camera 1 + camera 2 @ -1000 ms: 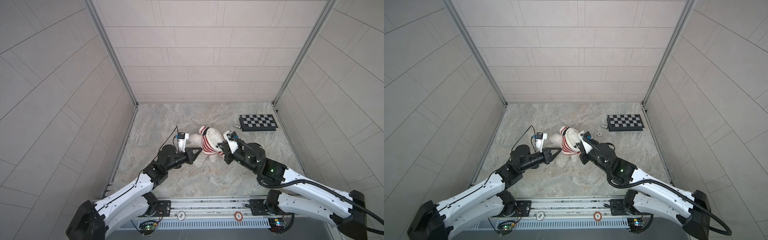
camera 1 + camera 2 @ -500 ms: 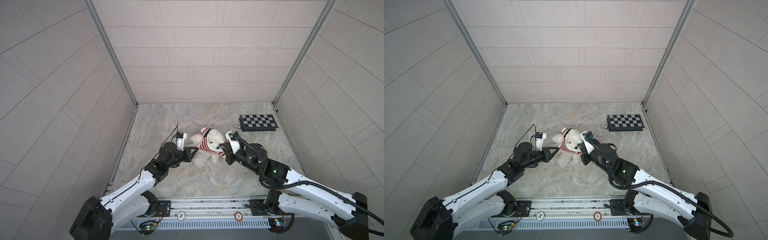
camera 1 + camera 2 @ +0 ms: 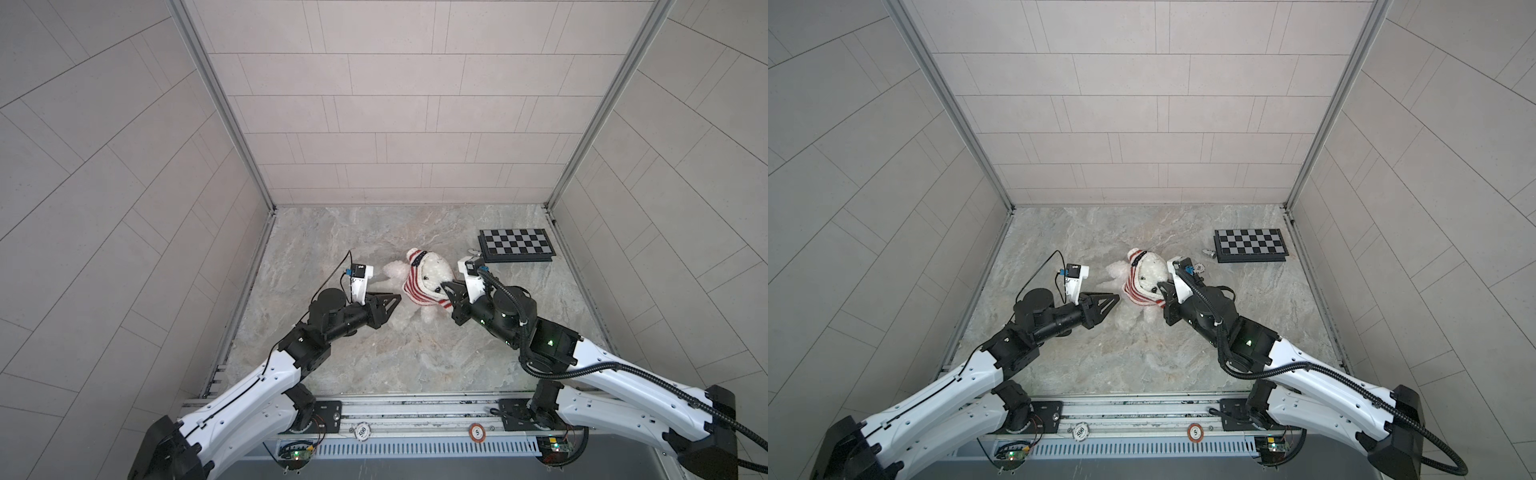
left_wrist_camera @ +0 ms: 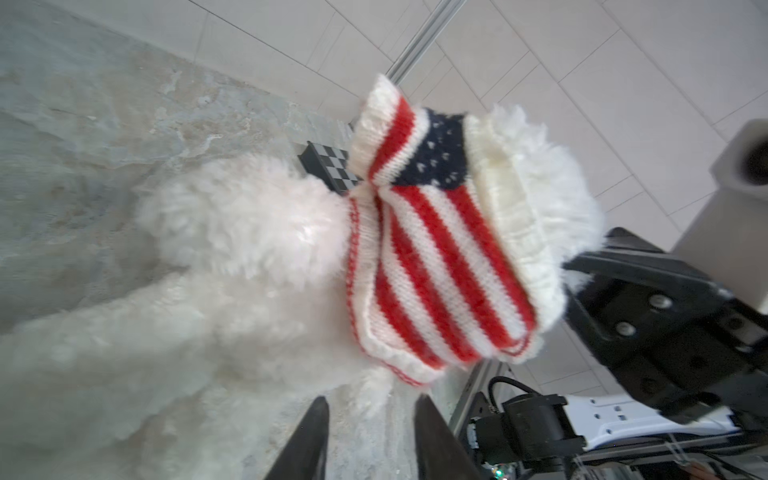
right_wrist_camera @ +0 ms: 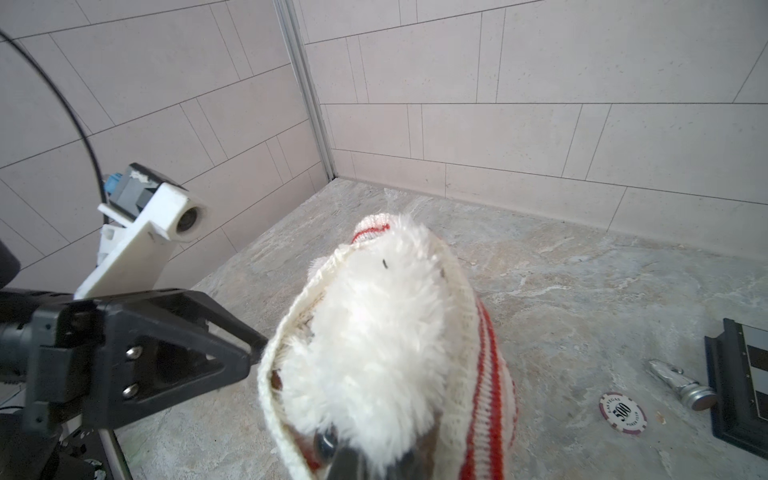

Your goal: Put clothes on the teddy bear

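Note:
The teddy bear [image 3: 432, 270] [image 3: 1152, 272] is white and fluffy and lies mid-floor, its legs toward the left arm. A red-and-white striped sweater [image 3: 415, 286] [image 3: 1133, 289] with a navy starred patch is bunched round its head and neck. In the left wrist view the sweater [image 4: 436, 266] hangs over the bear [image 4: 249, 249]. My left gripper [image 3: 397, 297] [image 3: 1115, 297] [image 4: 370, 419] is open and empty, just short of the sweater's hem. My right gripper [image 3: 446, 286] [image 3: 1160, 286] [image 5: 365, 461] is shut on the sweater's rim [image 5: 486, 374] beside the bear's face [image 5: 374, 332].
A black-framed checkerboard [image 3: 515, 245] [image 3: 1250, 245] lies at the back right. A poker chip [image 5: 622, 413] and a small metal piece [image 5: 681, 384] rest on the floor beside it. Tiled walls close in three sides.
My left gripper has let go of the sweater, opened and drawn back a little. The bear has sunk toward the floor. The right gripper keeps its grip.

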Controlling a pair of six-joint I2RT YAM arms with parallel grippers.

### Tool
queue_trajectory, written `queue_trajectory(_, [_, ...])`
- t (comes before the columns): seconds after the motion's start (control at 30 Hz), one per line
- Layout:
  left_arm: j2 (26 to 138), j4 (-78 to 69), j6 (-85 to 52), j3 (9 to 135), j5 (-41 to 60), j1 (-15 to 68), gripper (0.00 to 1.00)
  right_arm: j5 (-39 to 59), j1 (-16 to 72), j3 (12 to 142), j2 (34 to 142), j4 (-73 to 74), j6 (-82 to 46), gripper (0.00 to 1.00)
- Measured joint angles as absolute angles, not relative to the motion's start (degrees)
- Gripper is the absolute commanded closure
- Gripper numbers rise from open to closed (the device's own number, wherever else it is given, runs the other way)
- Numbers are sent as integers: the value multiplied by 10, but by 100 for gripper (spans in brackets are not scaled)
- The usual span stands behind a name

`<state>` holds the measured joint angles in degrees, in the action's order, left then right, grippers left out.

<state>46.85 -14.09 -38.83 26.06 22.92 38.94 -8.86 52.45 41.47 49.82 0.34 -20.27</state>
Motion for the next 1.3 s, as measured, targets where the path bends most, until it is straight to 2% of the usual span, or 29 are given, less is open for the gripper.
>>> queue_trajectory(0.2, [507,-211,-414,261,213,439,50,-95,524,415,514,31,-230,100])
queue_trajectory(0.63, [610,-340,-477,260,163,452,53,-106,524,407,538,79,-295,100])
queue_trajectory(0.97, [658,-372,-496,264,149,454,100,-128,524,401,536,88,-305,100])
queue_trajectory(1.17, [652,-337,-494,268,129,450,100,-131,524,400,533,87,-312,100])
queue_trajectory(1.3, [650,-325,-493,267,128,418,100,-126,524,399,518,77,-324,100])
